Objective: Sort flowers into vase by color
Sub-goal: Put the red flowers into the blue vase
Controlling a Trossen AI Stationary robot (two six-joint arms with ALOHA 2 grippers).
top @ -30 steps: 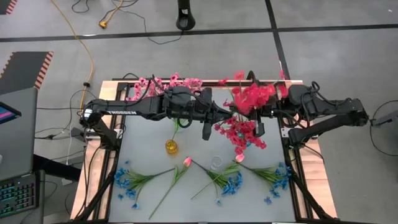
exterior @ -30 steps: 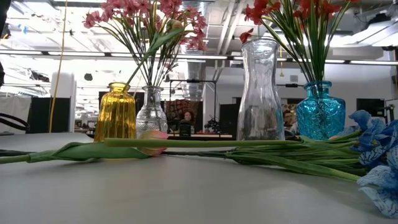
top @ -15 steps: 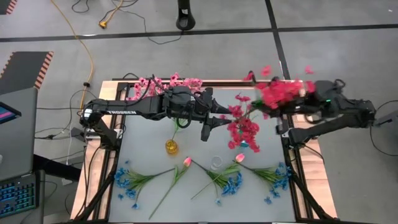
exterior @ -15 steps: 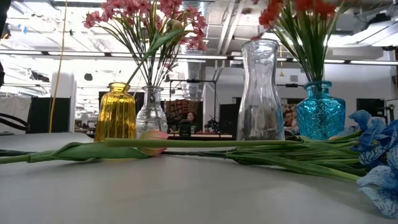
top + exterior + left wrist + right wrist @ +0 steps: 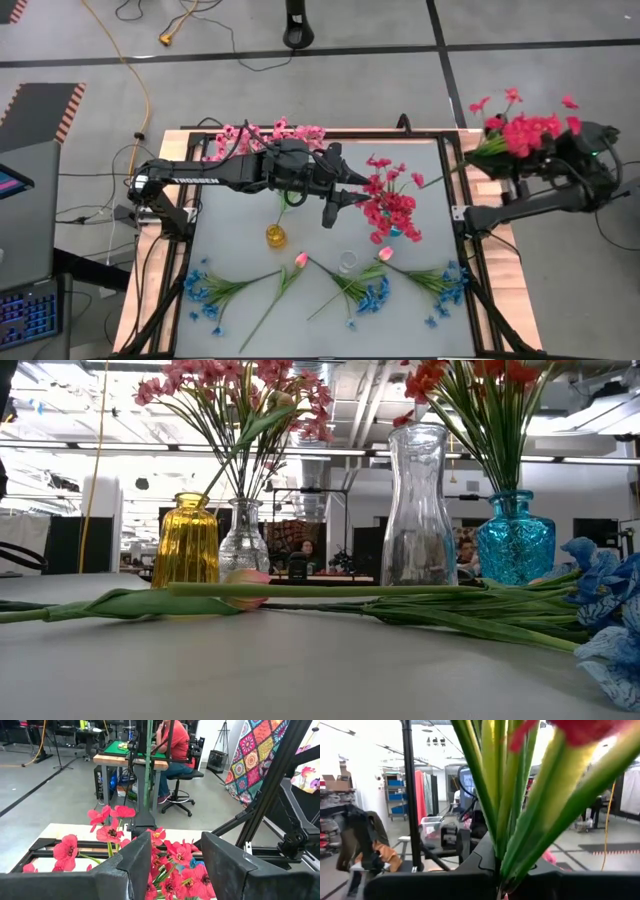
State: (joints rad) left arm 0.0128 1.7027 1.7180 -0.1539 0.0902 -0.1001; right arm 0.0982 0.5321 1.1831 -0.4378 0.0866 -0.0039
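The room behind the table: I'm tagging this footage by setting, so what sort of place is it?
Probably a large open workshop or robotics lab. The floor is bare concrete with dark tape lines and a loose yellow cable, exposed ducts run under the ceiling, and a person sits at a workbench.

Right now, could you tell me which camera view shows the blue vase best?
The low view: the blue vase stands unobstructed, red stems rising from it. From the high view red blossoms mostly cover it; the left wrist view shows only a blue sliver; the right wrist view shows none.
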